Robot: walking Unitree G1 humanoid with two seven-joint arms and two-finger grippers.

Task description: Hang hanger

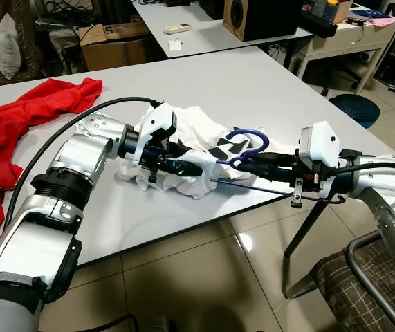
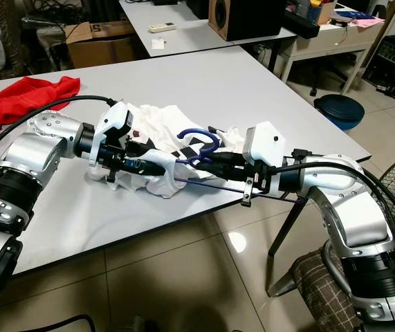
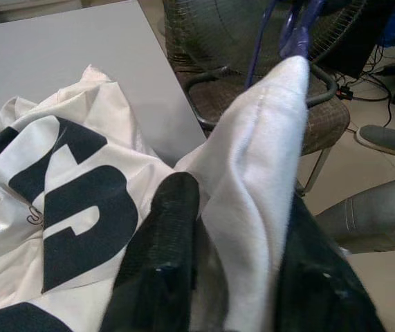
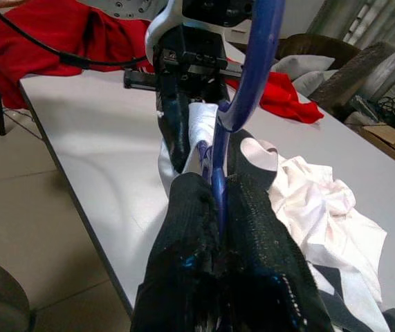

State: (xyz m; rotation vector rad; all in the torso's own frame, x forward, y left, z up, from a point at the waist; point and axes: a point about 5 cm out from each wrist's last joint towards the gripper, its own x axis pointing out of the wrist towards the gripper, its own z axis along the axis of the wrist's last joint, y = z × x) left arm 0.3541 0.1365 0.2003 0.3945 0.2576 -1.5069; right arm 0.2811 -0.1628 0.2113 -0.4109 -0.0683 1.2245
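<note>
While the blue hanger (image 1: 242, 146) sits at the desk's (image 1: 266, 90) front edge, partly tucked into the white T-shirt (image 1: 190, 149), I see my right end effector (image 4: 214, 207) clamped on its stem. My left end effector (image 3: 232, 228) pinches a fold of that shirt just beside it.

Even, bright indoor lighting; head views sharp. Overhead lamp glare on the glossy beige tiled floor (image 1: 244, 243). Soft shadow under the grey rectangular table (image 1: 266, 90). Wrist views softer, with the nearest black fingers (image 3: 159, 256) blurred.
</note>
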